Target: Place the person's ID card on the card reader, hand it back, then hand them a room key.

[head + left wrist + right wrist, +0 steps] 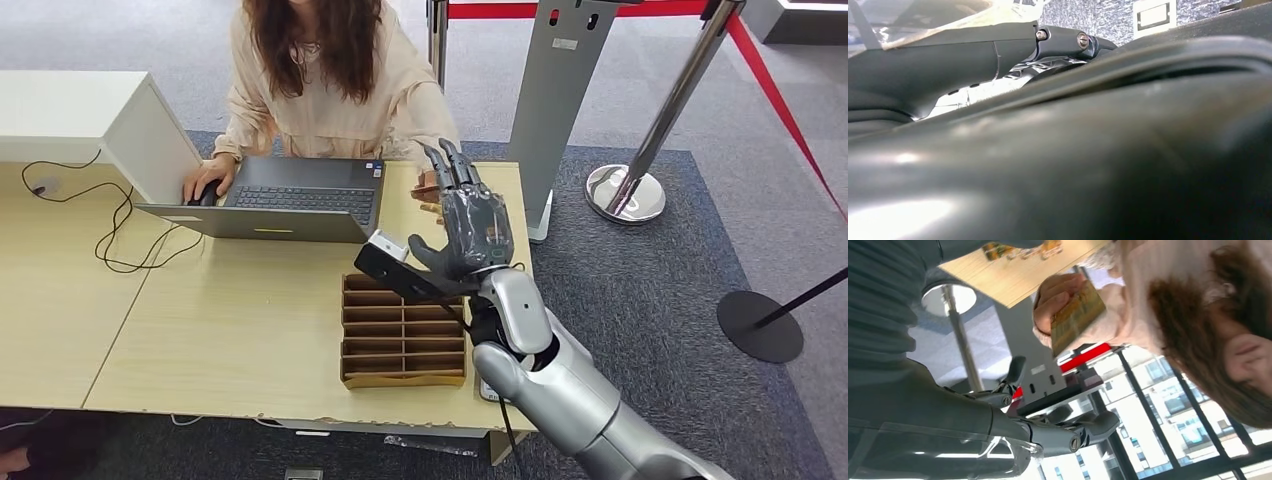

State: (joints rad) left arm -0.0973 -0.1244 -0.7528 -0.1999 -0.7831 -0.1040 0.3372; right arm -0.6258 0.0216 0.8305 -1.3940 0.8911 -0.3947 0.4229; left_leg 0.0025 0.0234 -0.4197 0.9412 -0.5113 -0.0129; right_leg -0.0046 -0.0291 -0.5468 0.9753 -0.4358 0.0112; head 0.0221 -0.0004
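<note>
ID card [1075,320] in person's hand [1055,297], near right hand [470,225]

Silver right arm [560,390], glossy rounded shells; dark grey right hand [470,225], dark grey fingers [440,160]; screw-pinned joints.

The right hand [470,225] hangs with fingers spread above the far right corner of the desk [230,330], hemmed in by the open laptop [285,200] to its left and the person's hand [1055,295] holding a card [1075,315] just beyond its fingertips. Below its wrist sits the wooden slotted organizer [403,332]. Bare desktop stretches left of the organizer, crossed farther off by a black cable [110,225].
</note>
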